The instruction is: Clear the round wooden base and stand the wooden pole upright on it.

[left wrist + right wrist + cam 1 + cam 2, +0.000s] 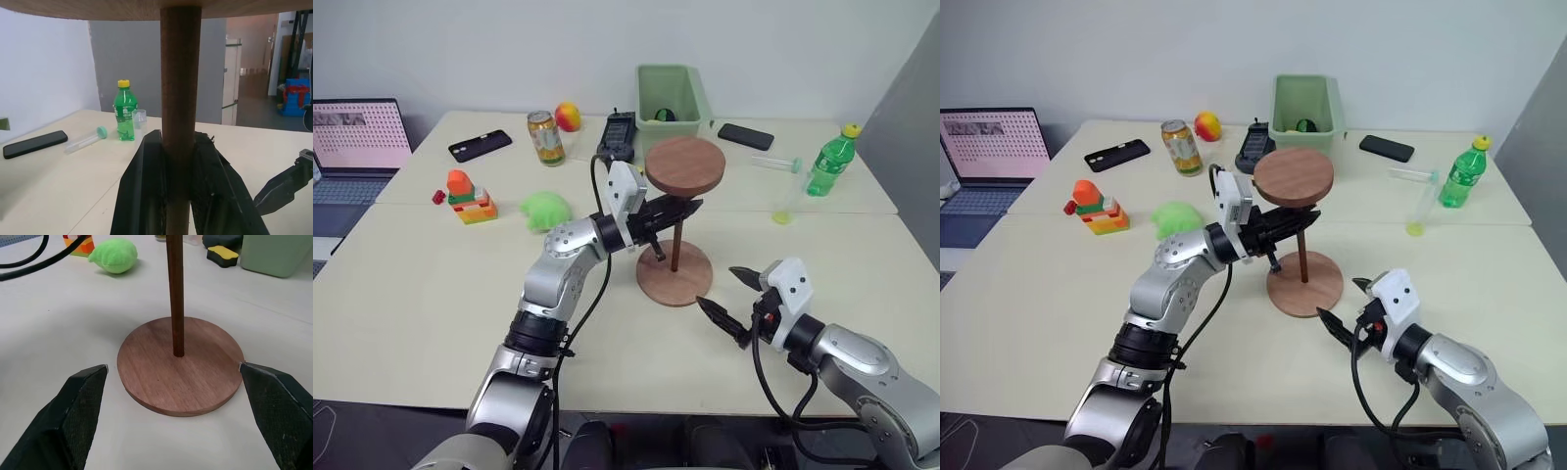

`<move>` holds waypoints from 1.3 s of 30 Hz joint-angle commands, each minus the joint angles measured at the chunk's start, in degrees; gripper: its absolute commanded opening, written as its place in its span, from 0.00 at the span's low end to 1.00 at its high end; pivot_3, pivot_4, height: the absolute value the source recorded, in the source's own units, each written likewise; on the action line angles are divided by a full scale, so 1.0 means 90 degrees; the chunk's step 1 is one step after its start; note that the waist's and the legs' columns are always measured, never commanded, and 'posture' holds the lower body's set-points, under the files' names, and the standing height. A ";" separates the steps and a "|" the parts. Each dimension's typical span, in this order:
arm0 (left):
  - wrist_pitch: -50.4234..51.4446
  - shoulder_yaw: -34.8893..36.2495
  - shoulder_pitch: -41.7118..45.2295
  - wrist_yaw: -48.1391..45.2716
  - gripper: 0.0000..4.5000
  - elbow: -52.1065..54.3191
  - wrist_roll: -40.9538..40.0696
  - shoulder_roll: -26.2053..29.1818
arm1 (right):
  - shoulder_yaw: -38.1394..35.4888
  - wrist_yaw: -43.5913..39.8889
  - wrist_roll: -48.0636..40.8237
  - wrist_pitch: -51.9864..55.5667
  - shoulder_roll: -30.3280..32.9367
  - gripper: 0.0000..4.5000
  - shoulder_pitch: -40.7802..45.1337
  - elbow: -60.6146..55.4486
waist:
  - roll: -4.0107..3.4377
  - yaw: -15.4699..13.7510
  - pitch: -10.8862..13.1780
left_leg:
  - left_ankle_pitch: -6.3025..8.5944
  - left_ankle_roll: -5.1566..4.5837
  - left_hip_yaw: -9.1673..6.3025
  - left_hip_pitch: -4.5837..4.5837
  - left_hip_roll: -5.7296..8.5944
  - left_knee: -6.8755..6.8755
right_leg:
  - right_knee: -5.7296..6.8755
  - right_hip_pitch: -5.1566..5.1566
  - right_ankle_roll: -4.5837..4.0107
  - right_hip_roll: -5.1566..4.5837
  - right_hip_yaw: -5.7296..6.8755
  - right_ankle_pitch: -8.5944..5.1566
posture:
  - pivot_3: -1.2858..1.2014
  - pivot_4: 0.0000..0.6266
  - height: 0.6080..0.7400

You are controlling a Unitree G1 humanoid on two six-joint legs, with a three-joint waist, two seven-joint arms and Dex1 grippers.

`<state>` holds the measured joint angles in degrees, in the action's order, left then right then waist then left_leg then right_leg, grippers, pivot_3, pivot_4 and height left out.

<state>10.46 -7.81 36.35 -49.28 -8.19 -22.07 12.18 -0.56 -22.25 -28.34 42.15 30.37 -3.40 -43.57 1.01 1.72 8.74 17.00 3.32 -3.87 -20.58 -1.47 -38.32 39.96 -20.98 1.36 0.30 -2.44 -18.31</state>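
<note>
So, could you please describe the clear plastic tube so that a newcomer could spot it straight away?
Start at the green soda bottle near the table's far right edge. The clear tube lies flat just left of the bottle. Unlike the black phone behind it, it is see-through, thin and round.

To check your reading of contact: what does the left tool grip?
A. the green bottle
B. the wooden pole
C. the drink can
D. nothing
B: the left tool is shut on the wooden pole, which stands upright at the centre of the round wooden base.
</note>
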 commanded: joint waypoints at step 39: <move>0.1282 0.0387 0.0458 -0.0480 0.98 -0.0088 -0.0268 0.0451 | 0.0162 -0.0179 0.0050 -0.0188 -0.0150 1.00 0.0327 0.0091 | -0.0011 -0.0024 0.0020 | 0.0001 0.0005 -0.0032 -0.0152 0.0001 0.0041 | -0.0094 -0.0118 -0.0004 -0.0021 0.0023 0.0010 | 0.52 0.24 1.00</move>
<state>21.81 -5.22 39.66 -53.15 -12.42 -22.92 16.08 1.27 -23.56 -28.11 41.83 29.00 -1.32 -42.24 0.90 1.50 8.92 17.00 3.36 -4.15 -21.94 -1.44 -37.96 39.13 -22.03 1.32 0.12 -2.23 -18.22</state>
